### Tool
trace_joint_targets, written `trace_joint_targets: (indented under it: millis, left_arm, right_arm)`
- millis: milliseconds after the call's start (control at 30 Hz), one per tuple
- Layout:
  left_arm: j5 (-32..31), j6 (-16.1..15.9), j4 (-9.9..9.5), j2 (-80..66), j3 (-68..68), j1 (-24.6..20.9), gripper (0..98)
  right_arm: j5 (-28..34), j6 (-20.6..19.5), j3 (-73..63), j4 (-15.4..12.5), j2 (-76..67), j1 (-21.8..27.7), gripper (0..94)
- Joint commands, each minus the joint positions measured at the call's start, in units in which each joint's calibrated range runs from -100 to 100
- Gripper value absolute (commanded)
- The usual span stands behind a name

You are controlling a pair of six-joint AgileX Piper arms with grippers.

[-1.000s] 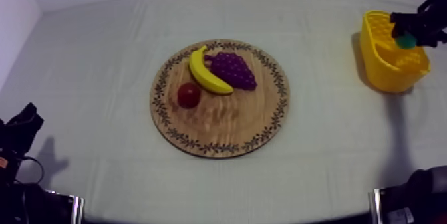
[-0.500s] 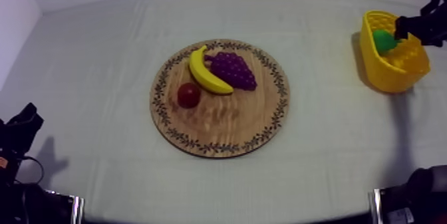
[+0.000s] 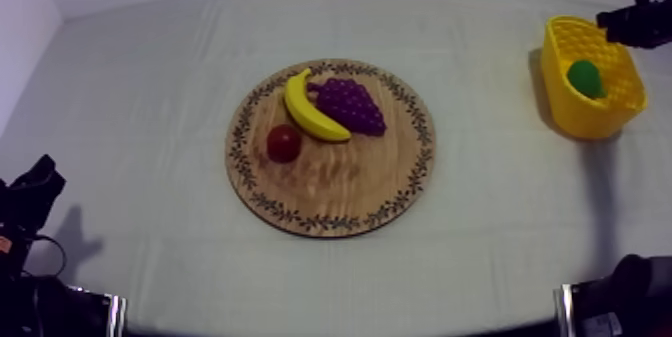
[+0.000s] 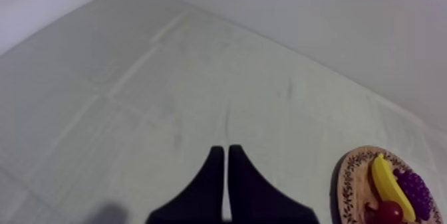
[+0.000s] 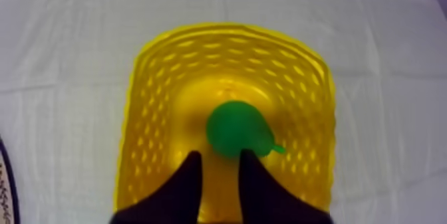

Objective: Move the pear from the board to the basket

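The table (image 3: 480, 251) carries the round wooden board (image 3: 340, 186) in its middle, with a banana (image 3: 310, 109), grapes (image 3: 350, 104) and a small red fruit (image 3: 284, 143) on it, and the yellow basket (image 3: 558, 81) by its far right corner. The right gripper (image 5: 218, 155) hangs over the basket with its two fingers (image 5: 183, 180) apart and nothing between them, and the left gripper (image 4: 223, 150) rests pressed together by the near left corner, well apart. The green pear (image 5: 234, 128) lies on its side inside the basket, just past the right fingertips, stem pointing sideways, so I think that arm only needs to lift away.
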Motion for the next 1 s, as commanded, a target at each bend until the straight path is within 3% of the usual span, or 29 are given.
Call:
trace_joint_targets:
  millis: [0,167,367,500,667,967]
  left_arm:
    - [0.0,0.0,0.0,0.0,0.0,0.0,0.1]
    - [0.0,0.0,0.0,0.0,0.0,0.0,0.1]
    - [0.0,0.0,0.0,0.0,0.0,0.0,0.1]
    - [0.0,0.0,0.0,0.0,0.0,0.0,0.1]
    - [0.0,0.0,0.0,0.0,0.0,0.0,0.1]
    - [0.0,0.0,0.0,0.0,0.0,0.0,0.1]
  right_arm:
    - [-1.5,3.4,1.5,-4.0,-2.6,0.0,5.0]
    - [-4.1,8.0,6.5,-9.5,-8.4,0.1,1.3]
    - [-7.5,18.3,15.4,-20.0,-15.7,1.2,0.6]
    - [-9.9,22.6,21.0,-24.6,-20.0,1.5,0.5]
    - [-13.4,23.9,27.6,-27.1,-25.6,0.7,0.5]
    - [-20.8,23.3,39.6,-28.2,-33.3,-2.5,0.5]
